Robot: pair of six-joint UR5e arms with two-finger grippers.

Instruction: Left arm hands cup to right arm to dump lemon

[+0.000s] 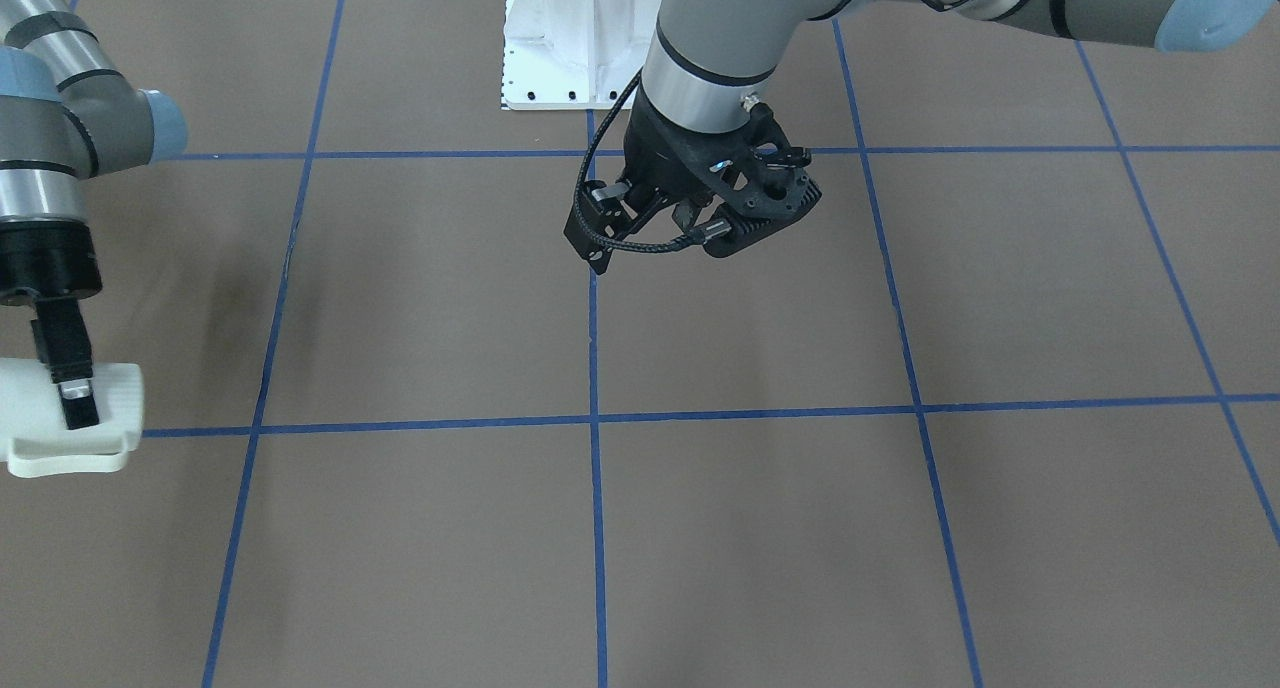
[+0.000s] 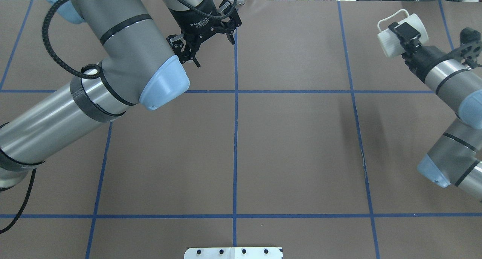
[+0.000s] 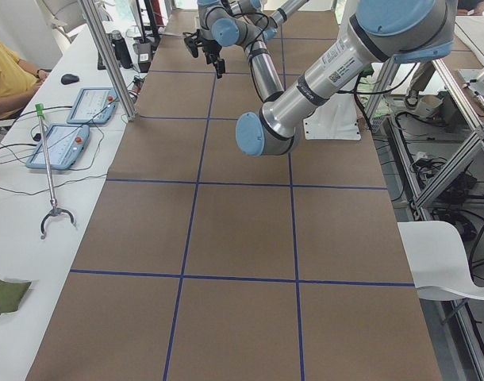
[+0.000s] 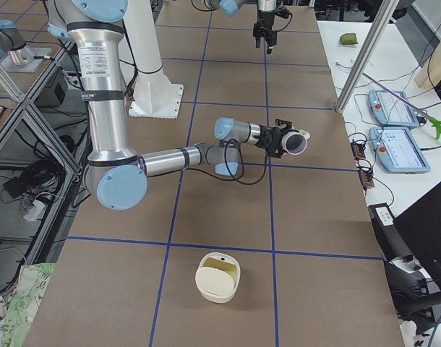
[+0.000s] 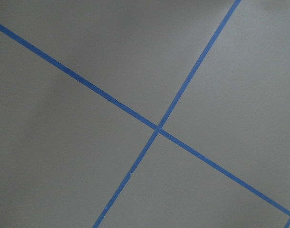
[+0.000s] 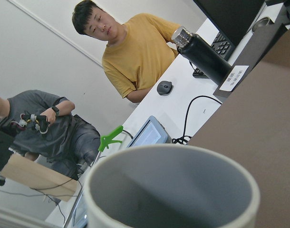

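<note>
Left arm (image 1: 715,58): grey tubes, silver wrist ring, pale blue joint caps. A black latticed bracket (image 1: 770,193) and short braided cable (image 1: 640,246) are fitted at the wrist. Right arm (image 1: 45,183): same colours, ringed by black bands, ended by black cylindrical wrist, thin black fingers (image 1: 62,343).

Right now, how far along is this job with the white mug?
Handover looks done: the left hand is open and empty, and the right hand grips the cream-white ribbed mug. In hand: the mug is tipped on its side. No lemon shows, so whether it's dumped is unclear.
</note>
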